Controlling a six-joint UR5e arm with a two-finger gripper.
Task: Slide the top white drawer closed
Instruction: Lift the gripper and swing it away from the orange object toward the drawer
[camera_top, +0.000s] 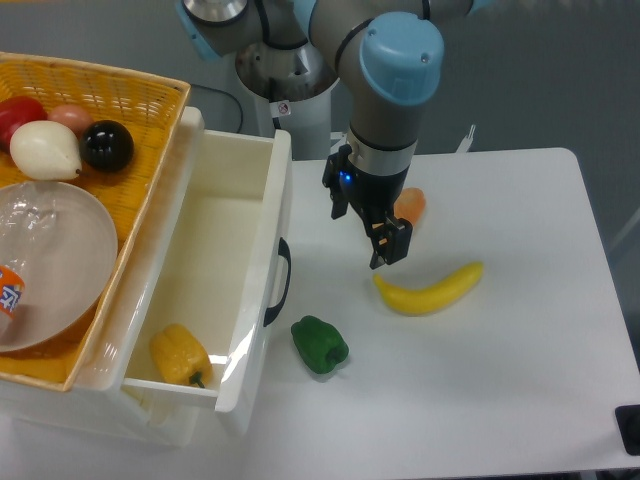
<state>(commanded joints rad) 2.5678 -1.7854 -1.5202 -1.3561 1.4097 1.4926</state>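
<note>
The top white drawer (215, 290) stands pulled well out of its cabinet, its front panel and curved black handle (279, 283) facing the open table, and everything here is best placed against that handle. The gripper (388, 243) hangs to the handle's right, apart from it and above the table, and its fingers are spread open; nothing shows between them. To do the step well, I judge the arm should drop to the height of the front panel, meet it flat near the handle's middle so the push runs straight along the slides, and press steadily; an off-centre push would likely skew the drawer and jam it. The drawer is glossy, smooth white plastic, deep and rectangular, so contact may slip. A waxy yellow pepper (179, 356) lies inside, left of the handle. Just right and below the handle sits a lumpy, shiny green pepper (320, 344), near the approach path and worth avoiding. Farther right lie a curved smooth banana (429, 290) and an orange item (410, 205) half hidden by the gripper. A woven yellow wicker basket (150, 100) rests left of the handle.
</note>
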